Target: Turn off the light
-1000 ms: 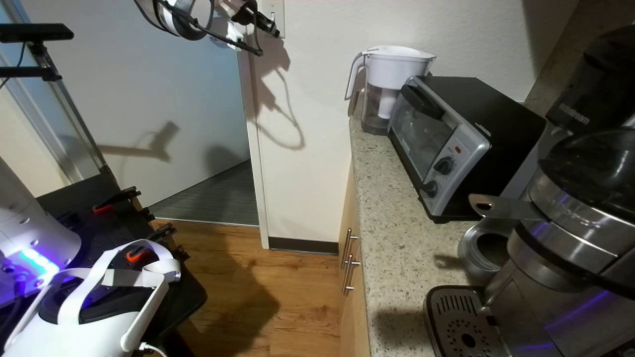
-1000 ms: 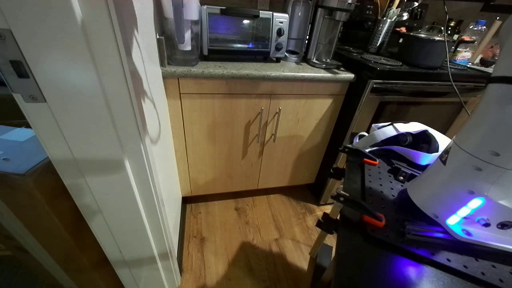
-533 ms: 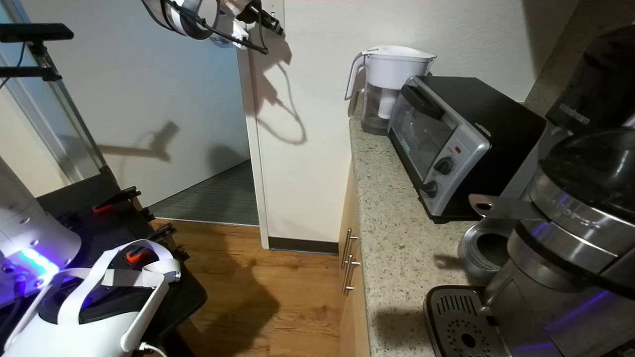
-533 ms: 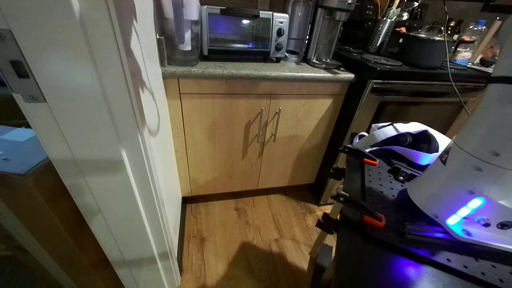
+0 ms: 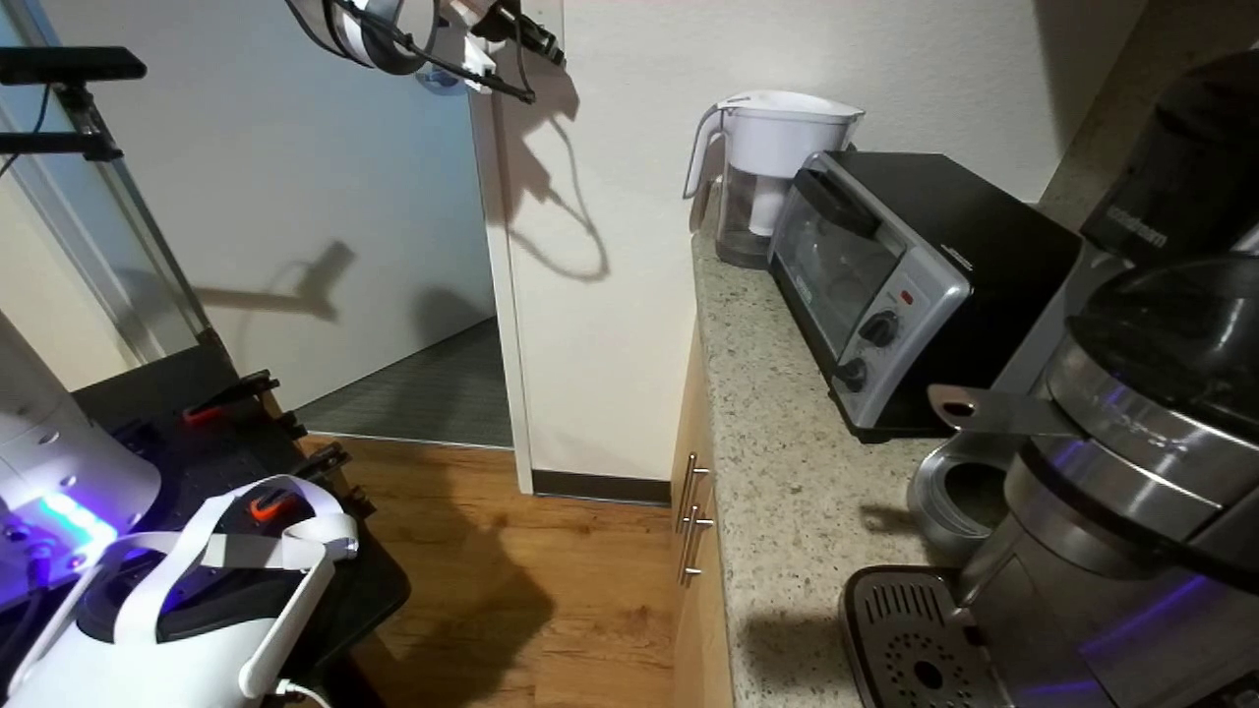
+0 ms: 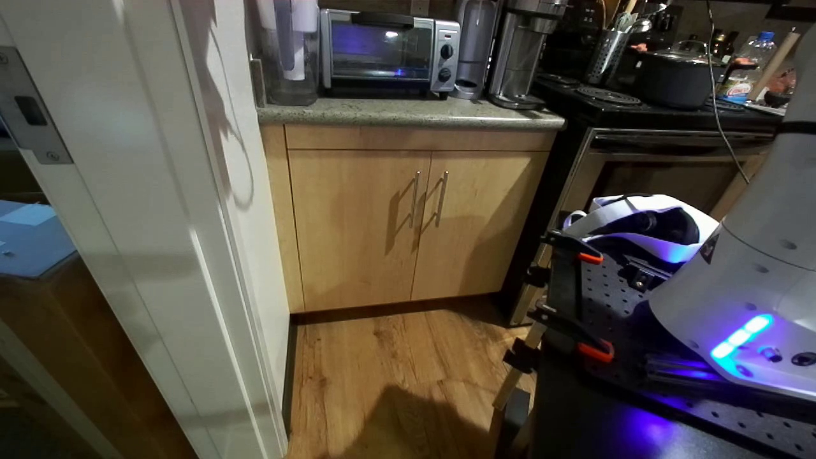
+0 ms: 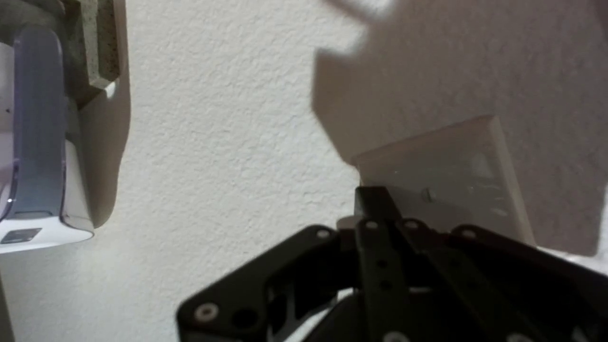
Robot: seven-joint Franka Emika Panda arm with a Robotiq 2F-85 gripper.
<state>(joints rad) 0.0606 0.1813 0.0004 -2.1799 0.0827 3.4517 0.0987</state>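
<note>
A pale light switch plate (image 7: 446, 173) is on the wall in the wrist view, in my shadow, with one screw showing. Its lower part and its toggle are hidden behind my fingers. My black gripper (image 7: 373, 202) is shut, with nothing seen between its fingertips, and its tips overlap the plate's left edge in the view. I cannot tell whether they touch it. In an exterior view the gripper (image 5: 553, 51) points at the wall in front of the plate (image 5: 547, 18), at the top edge. The gripper is out of sight in the remaining exterior view.
A water pitcher (image 5: 787, 128) and a toaster oven (image 5: 915, 265) stand on the counter (image 5: 767, 472) beside the wall. A coffee machine (image 5: 1131, 472) is nearer. A door (image 5: 393, 226) and its frame are left of the plate. A headset (image 5: 187, 629) lies on the robot's stand.
In an exterior view my gripper and its shadow have shifted slightly right and then a little up along the wall. The fingers there look the same. Nothing else has moved.
</note>
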